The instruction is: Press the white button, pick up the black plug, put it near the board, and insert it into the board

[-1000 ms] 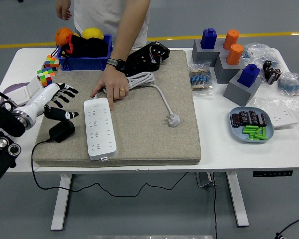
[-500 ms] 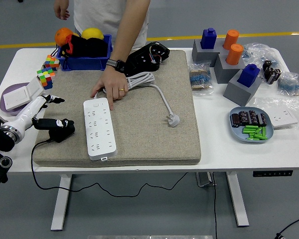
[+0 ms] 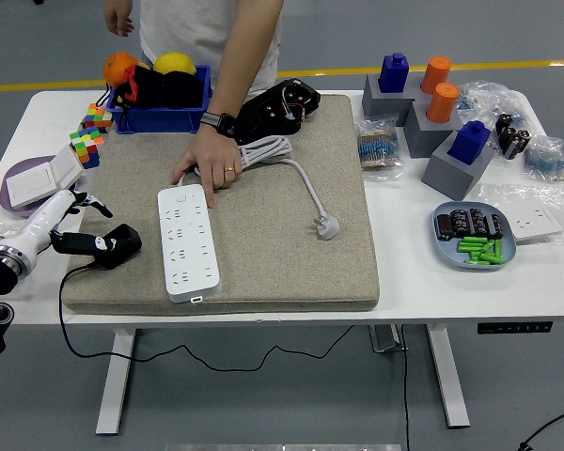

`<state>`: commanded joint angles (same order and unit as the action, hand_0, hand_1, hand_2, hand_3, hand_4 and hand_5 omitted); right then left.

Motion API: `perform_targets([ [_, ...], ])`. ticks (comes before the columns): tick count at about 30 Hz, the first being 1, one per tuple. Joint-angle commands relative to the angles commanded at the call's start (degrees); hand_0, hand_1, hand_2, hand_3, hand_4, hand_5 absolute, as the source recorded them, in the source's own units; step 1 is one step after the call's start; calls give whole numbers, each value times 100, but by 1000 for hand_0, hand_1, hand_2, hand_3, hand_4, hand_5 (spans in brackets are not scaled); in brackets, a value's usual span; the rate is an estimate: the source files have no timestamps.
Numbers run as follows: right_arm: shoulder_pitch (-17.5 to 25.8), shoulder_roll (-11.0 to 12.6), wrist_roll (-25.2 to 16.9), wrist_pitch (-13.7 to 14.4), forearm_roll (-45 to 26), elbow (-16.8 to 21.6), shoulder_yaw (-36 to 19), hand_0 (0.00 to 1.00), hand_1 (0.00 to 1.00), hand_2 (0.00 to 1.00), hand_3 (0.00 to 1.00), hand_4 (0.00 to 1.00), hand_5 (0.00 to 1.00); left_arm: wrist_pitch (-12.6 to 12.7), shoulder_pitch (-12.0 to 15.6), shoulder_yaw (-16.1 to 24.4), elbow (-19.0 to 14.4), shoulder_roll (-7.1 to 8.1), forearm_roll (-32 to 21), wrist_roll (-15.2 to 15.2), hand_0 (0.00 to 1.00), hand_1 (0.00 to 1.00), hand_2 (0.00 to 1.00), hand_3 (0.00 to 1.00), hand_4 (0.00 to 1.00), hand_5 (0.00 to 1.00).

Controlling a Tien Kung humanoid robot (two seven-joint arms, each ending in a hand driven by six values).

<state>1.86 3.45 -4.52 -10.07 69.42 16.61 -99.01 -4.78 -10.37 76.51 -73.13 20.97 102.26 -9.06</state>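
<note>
The black plug (image 3: 116,245) lies on its side at the left edge of the grey mat (image 3: 291,254), its black cable hanging off the table's front. My left hand (image 3: 68,218) is low at the table's left edge. Its fingers are spread and its thumb reaches right to the plug's left end. It does not grip the plug. The white power strip (image 3: 188,244) lies lengthwise just right of the plug. A person's hand (image 3: 211,162) rests on the mat at the strip's far end, fingertips touching it. My right hand is out of view.
The strip's white cord and plug (image 3: 327,225) lie mid-mat. A white switch on a purple plate (image 3: 26,186), puzzle cubes (image 3: 86,143) and a blue bin (image 3: 160,101) are at the far left. Grey blocks (image 3: 456,160), a blue dish (image 3: 475,237) and bags are at the right.
My left hand has drawn back left and down, from over the mat to the table's left edge. The black plug tipped onto its side and stayed about in place. The person's hand has not moved.
</note>
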Motion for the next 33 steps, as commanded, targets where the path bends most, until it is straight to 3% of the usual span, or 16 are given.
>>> perform_targets([
  [27,-6,-21,-3,3,-3,6,6,720,701,686,623,728,437,-39,-119,-217,373,-48,34,16,774,841,686,430,998,2],
  [28,-7,-20,-3,2,-4,7,11,720,701,686,623,728,438,-39,-129,-225,383,-52,37,15,725,738,647,451,959,2],
  [33,-4,-21,-5,8,6,6,17,720,701,686,623,728,438,-36,-159,-269,428,-66,-9,-5,725,738,647,451,959,2],
])
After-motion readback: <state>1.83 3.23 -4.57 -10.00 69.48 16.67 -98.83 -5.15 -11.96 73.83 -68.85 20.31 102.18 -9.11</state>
